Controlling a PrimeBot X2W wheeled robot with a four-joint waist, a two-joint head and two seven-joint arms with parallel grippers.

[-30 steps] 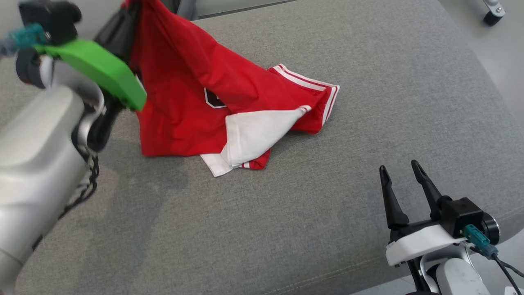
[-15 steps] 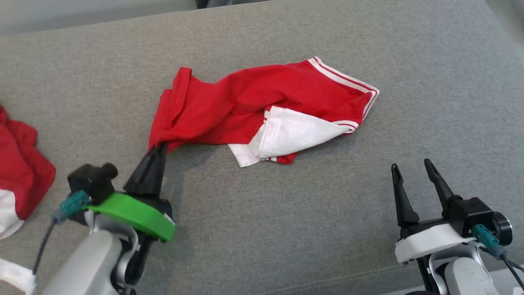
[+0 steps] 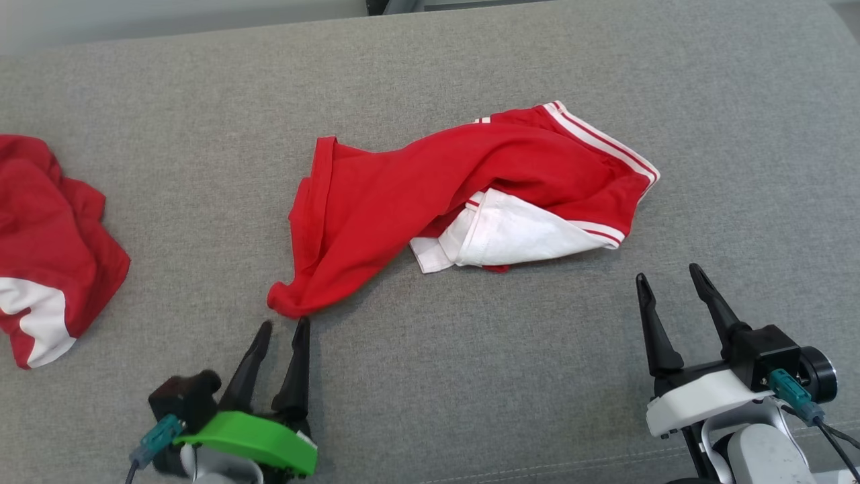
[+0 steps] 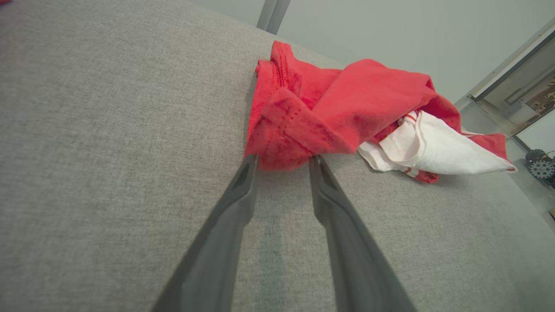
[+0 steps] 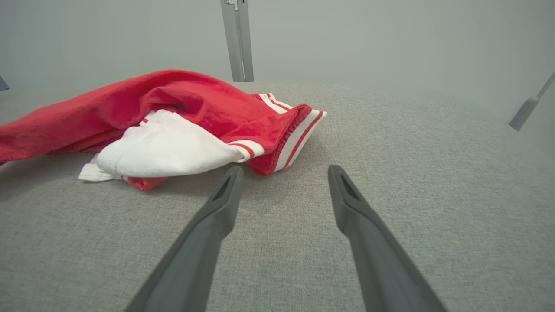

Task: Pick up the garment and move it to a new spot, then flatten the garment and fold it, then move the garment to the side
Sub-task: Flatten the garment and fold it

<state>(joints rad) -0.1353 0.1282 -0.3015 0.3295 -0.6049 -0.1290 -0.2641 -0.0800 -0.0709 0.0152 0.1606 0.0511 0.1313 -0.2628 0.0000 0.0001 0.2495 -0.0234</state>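
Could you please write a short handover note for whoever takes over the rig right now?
Left gripper: open, tips at the near corner of the garment, not clamping it.
Right gripper: open, empty, apart from the garment.
Garment: lying crumpled on the grey cushion, white panel showing; a second red garment lies far left.
Done: garment set down.
To do: flatten, fold, move aside.

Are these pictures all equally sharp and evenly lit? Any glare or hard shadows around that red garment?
Head view: sharp, evenly lit, no glare, only a faint shadow under the red garment. Left wrist view: the jaws near the lens look soft, and the grey surface runs tilted. Right wrist view: hazy, pale background; a soft shadow lies under the garment.
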